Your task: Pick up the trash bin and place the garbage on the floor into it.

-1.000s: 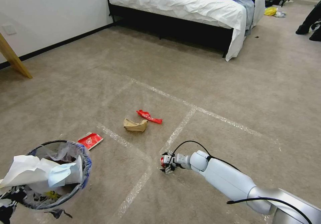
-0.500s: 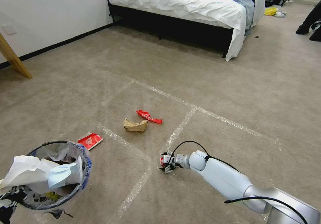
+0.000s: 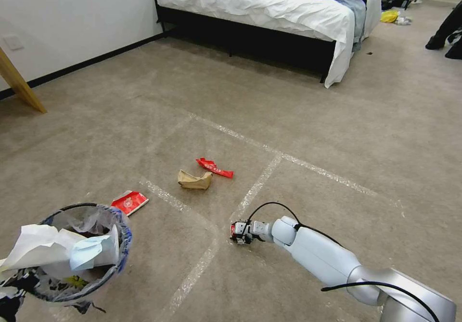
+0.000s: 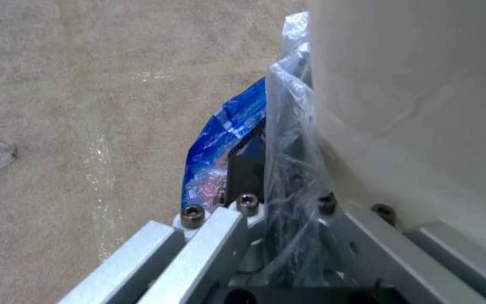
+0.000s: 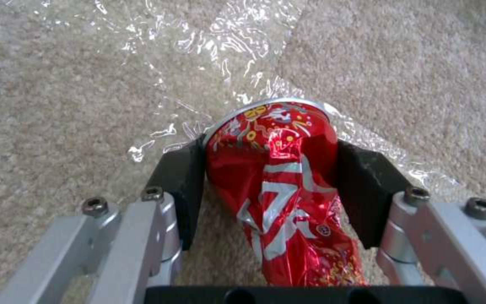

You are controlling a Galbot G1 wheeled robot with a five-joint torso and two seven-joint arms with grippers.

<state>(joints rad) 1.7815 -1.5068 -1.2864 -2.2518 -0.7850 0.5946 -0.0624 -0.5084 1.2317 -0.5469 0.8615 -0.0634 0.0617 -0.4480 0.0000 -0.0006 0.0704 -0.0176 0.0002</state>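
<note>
Right gripper (image 5: 271, 185) low, jaws clamped on the crushed red can.

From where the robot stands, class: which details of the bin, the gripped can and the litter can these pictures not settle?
- Trash bin, head view: its body is hidden under the liner and cut off at the picture's edge.
- Left gripper, left wrist view: the liner and white paper cover its hold on the rim.
- Can, head view: too small; the right gripper hides it.
- Red wrapper, head view: print too small.

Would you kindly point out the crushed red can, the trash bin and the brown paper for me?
crushed red can (image 5: 279, 169): right wrist view, on its dented red side.
trash bin (image 3: 126, 238): head view, on the rim's lined right edge.
brown paper (image 3: 194, 180): head view, on its crumpled middle.
</note>
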